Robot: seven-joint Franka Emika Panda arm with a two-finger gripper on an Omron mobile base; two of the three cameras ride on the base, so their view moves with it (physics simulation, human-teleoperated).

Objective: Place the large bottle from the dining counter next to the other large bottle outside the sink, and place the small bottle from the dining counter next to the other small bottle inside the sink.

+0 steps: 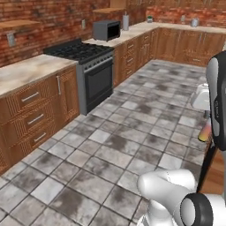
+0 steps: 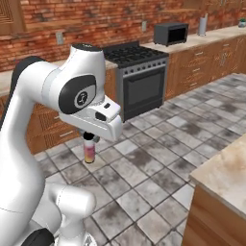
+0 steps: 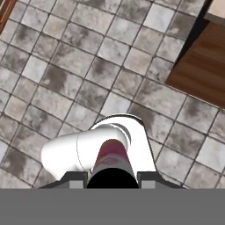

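Observation:
A small bottle (image 2: 89, 151) with a dark cap and a pink body fading to orange hangs cap-up over the tiled floor. My gripper (image 2: 89, 138) is shut on its top. In the hand view the bottle (image 3: 110, 157) runs away from my gripper (image 3: 113, 178), its black cap between the two fingers. Its orange end (image 1: 205, 131) peeks out beside my arm in the left base view. A corner of the dining counter (image 2: 225, 169) lies at the lower right, with its wooden base (image 3: 203, 66) below it. The large bottles, the other small bottle and the sink are out of view.
A black stove and oven (image 2: 140, 81) stand against the brick wall between wooden cabinets (image 1: 33, 114). A microwave (image 1: 107, 30) sits on the far stone counter. The grey tiled floor (image 1: 110, 145) spreads wide between the cabinets and the island.

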